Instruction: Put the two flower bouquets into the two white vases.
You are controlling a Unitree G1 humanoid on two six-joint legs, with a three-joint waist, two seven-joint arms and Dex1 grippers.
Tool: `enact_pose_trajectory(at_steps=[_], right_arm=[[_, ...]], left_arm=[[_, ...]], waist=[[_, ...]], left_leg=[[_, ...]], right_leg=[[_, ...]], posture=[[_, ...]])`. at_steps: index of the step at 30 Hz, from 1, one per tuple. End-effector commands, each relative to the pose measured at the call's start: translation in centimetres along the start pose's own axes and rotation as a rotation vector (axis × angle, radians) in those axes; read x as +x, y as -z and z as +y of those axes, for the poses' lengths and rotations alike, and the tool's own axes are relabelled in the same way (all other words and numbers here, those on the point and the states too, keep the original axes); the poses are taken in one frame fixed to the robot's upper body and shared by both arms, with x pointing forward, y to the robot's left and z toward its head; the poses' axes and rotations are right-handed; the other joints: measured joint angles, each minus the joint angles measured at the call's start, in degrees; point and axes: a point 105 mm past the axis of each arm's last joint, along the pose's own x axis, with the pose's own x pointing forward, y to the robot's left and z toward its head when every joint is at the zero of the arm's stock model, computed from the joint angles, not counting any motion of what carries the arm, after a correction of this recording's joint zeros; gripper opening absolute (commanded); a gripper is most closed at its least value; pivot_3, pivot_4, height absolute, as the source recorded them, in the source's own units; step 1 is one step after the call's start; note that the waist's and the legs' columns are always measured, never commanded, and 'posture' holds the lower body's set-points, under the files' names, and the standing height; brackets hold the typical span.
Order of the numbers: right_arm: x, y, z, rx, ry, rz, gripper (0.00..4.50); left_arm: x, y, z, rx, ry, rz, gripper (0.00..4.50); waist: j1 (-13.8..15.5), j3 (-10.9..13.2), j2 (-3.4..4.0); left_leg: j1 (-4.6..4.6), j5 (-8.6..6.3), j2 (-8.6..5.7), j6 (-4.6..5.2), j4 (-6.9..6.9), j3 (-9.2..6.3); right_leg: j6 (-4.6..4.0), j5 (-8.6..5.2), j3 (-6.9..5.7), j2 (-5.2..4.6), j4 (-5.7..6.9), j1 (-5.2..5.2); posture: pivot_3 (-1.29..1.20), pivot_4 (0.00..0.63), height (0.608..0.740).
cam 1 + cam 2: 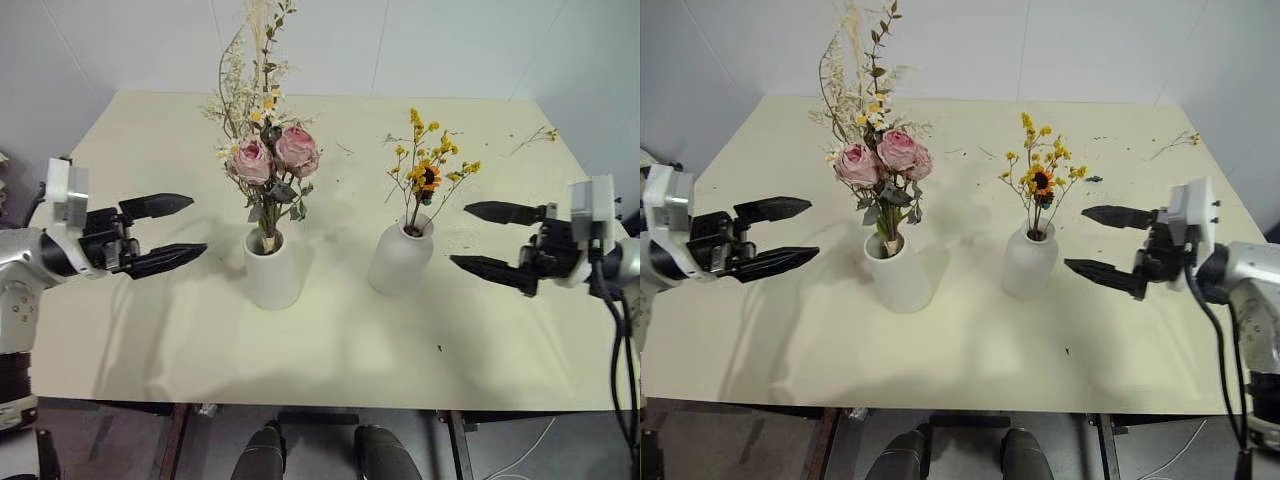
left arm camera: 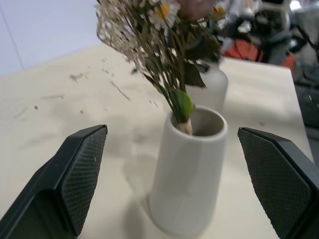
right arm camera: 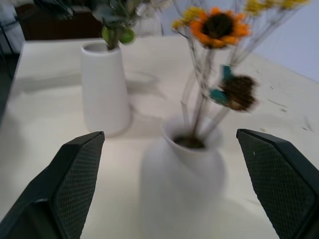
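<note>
Both jaws spread wide, holding nothing: left gripper (image 1: 172, 233) at 9 o'clock, right gripper (image 1: 492, 240) at 3, mesh-textured black fingers. Between them, matte tapered vase (image 1: 273, 268) holds the rose bouquet (image 1: 270, 160); rounder narrow-necked vase (image 1: 400, 258) holds the wiry yellow blossoms (image 1: 428, 172), on my cream table (image 1: 330, 340).

Two robot arms are showing silver-grey rounded casings. Each wrist is carrying a white boxy block with small dark screws, joined to a black mechanical hub. The left gripper (image 1: 172, 233) and right gripper (image 1: 490, 243) are each showing two black, tapered, pointed fingers (image 2: 75, 179) with a fine cross-hatched texture on their inner pads. Black cables are trailing along the right arm.
</note>
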Motion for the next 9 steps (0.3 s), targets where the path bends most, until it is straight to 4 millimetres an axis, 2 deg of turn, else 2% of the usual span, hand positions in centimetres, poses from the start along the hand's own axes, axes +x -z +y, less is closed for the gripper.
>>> enact_pose_trajectory(at_steps=[1, 3, 9], right_arm=[[-1.4, 0.2, -0.4, -0.034, 0.028, 0.037, 4.5], [-1.9, 0.8, -0.4, -0.052, 0.036, 0.059, 4.5], [-2.3, 0.2, -1.0, -0.095, 0.085, 0.036, 4.5]], left_arm=[[-1.3, 0.4, 0.7, 0.021, -0.046, 0.002, 4.48], [-1.1, 1.0, 0.6, 0.008, -0.037, 0.005, 4.48], [-0.5, 1.7, 0.0, -0.004, -0.01, 0.013, 4.48]], waist=[[-0.05, 0.0, 0.0], [-0.08, 0.0, 0.0], [-0.13, 0.0, 0.01]], left_leg=[[0.01, -0.01, 0.02, 0.02, -0.01, 0.0], [0.0, -0.02, 0.02, 0.02, -0.02, 0.01], [0.01, -0.02, 0.03, 0.01, 0.04, 0.05]], right_leg=[[-0.02, -0.02, -0.01, 0.01, 0.0, 0.0], [-0.02, -0.03, 0.0, 0.01, 0.02, -0.02], [0.0, -0.02, 0.02, 0.01, 0.09, -0.02]], posture=[[0.0, 0.15, 0.74], [0.0, 0.15, 0.74], [0.0, 0.15, 0.74]])
